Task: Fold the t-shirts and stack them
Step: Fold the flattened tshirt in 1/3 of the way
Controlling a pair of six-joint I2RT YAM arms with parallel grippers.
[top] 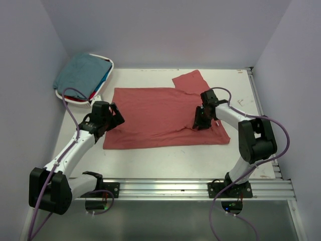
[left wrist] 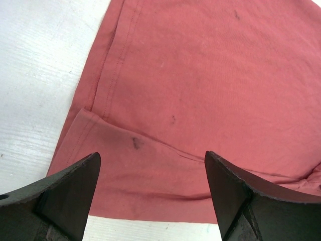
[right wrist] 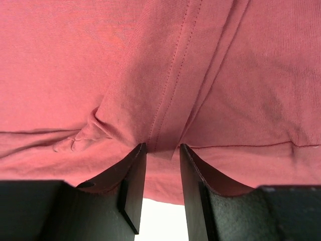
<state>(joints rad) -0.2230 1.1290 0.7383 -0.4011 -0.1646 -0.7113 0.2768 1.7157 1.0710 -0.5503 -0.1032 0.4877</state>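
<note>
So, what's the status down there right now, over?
Left gripper open above edge of faded brick-red cloth t-shirt. Right gripper closing on a fold of it. Shirt lies partly folded. Muted teal t-shirt in white oval basket, out of the way.

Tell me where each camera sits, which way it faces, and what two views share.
Top external: high behind the robot, facing down; left arm, right arm, red t-shirt.
Left wrist: faces down past open left gripper onto shirt's edge.
Right wrist: close behind right gripper, closing on shirt fold.
Shared: all show the red t-shirt.
</note>
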